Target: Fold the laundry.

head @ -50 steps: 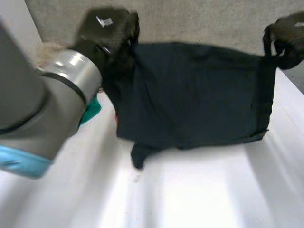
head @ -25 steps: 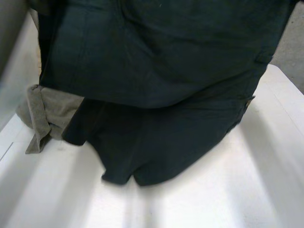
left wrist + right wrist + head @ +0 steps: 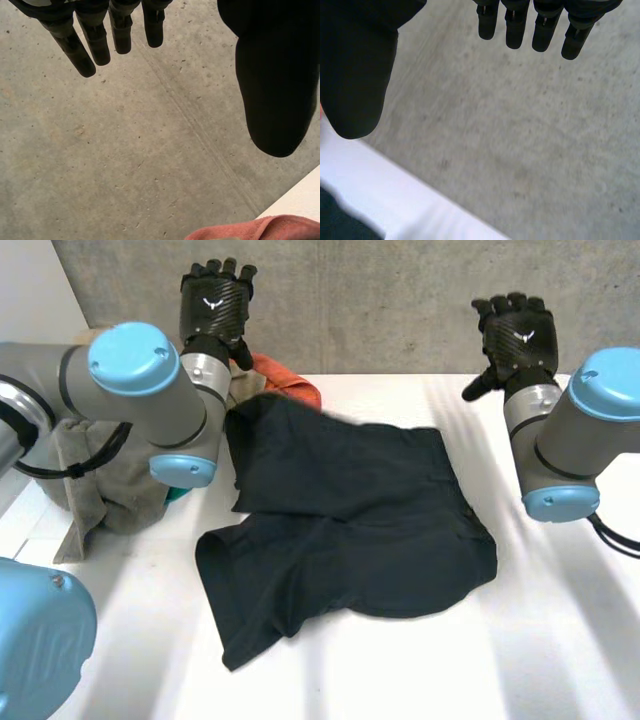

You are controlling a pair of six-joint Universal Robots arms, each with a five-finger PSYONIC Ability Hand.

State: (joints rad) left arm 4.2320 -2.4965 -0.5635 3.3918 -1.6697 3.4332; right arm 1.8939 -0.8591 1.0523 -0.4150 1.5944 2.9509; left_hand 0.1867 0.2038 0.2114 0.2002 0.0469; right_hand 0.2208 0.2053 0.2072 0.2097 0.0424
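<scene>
Ok, both hands are up and off the cloth. Left hand [image 3: 215,302] is raised in front of the wall [image 3: 380,300], past the table's [image 3: 400,670] far edge. Its fingers are straight and spread with the thumb apart, and it holds nothing. Left wrist view agrees: fingers [image 3: 85,50] are straight, thumb [image 3: 272,90] is well to the side, and bare wall shows between them. A red cloth [image 3: 250,230] and a table corner sit past the thumb tip.

Right hand [image 3: 517,332] is the same: raised at the far right with the palm toward the wall, fingers straight, thumb out, empty. In the right wrist view the fingers [image 3: 515,30] and thumb [image 3: 355,75] are wide apart over wall and table edge.

Shorts [image 3: 350,530] lie rumpled on the table's middle, between the left arm [image 3: 130,390] and the right arm [image 3: 580,430]. Neither hand touches them. One leg trails toward the near left and the fabric is creased, not squared. The far-left corner sits just beside the red cloth at the far edge.

Grey cloth [image 3: 95,480] is heaped at the table's left side, under the left arm. A bit of teal cloth [image 3: 178,495] pokes out beside it, between the heap and the shorts.
</scene>
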